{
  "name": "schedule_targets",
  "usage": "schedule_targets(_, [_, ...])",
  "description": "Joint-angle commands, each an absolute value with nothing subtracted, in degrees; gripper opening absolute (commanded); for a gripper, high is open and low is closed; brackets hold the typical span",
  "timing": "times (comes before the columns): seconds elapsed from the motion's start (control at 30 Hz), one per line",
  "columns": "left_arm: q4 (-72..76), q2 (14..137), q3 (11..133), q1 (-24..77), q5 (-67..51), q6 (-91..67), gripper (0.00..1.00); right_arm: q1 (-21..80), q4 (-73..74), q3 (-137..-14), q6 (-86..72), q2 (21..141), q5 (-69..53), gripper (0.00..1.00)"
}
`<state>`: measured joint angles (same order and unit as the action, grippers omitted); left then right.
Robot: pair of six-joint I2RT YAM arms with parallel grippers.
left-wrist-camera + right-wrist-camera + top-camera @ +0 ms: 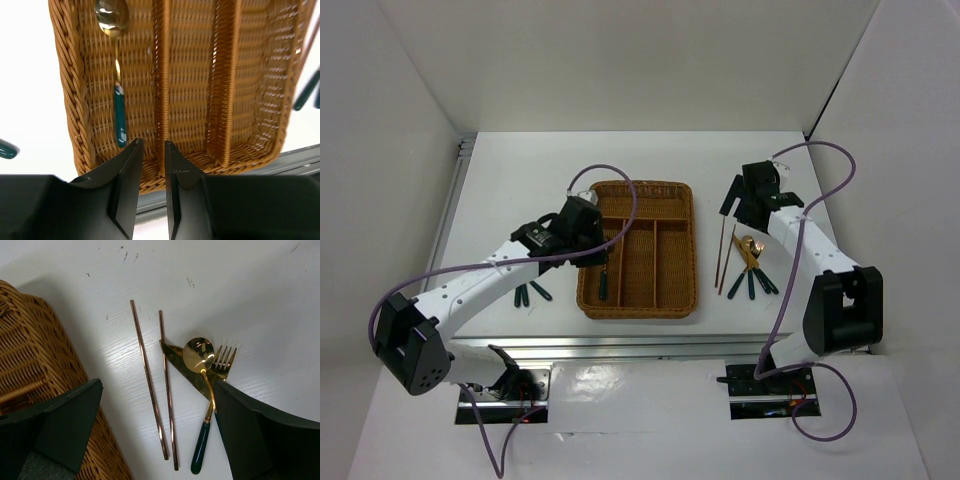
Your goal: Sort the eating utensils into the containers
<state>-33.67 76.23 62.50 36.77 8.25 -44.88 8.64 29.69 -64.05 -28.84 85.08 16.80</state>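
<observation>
Black fingers of the right gripper (156, 390) hung wide apart and empty over two reddish chopsticks (148, 375), which lay crosswise to its closing line and parallel to the wicker tray (30, 340) just beside them. A knife (180, 365) touched one. The left gripper (152, 145), barely parted, held nothing above a spoon (118, 100) in the tray's outer long slot.

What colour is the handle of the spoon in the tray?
Dark teal handle, best in left wrist view.

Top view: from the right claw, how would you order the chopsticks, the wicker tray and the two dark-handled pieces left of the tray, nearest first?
From the right gripper:
1. Chopsticks, just beside it.
2. Wicker tray, mid-table.
3. Dark-handled pieces, beyond the tray's left side.
</observation>
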Motion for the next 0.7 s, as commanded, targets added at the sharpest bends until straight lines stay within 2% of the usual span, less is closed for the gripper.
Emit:
schedule_targets(0.0, [-31.1, 76.3, 60.4, 37.4, 8.3, -45.5, 0.38, 8.8, 30.6, -63.3, -29.4, 82.1, 17.1, 1.00])
schedule_targets(0.17, [-35.0, 76.3, 60.9, 37.4, 14.1, -48.3, 0.47, 8.8, 30.6, -62.8, -29.4, 80.9, 17.7, 1.00])
schedule_targets(0.27, [-37.9, 73.4, 61.5, 37.4, 18.0, -50.2, 0.58, 8.8, 30.1, -62.8, -28.9, 80.9, 16.8, 1.00])
schedule_targets(0.43, [-40.6, 68.1, 56.7, 30.9, 18.6, -53.9, 0.75, 8.8, 28.3, -62.8, -28.9, 83.1, 14.4, 1.00])
schedule_targets(0.67, [-40.6, 66.9, 50.5, 20.0, 17.3, -56.0, 0.74, 8.8, 27.0, -62.8, -28.3, 85.3, 12.7, 1.00])
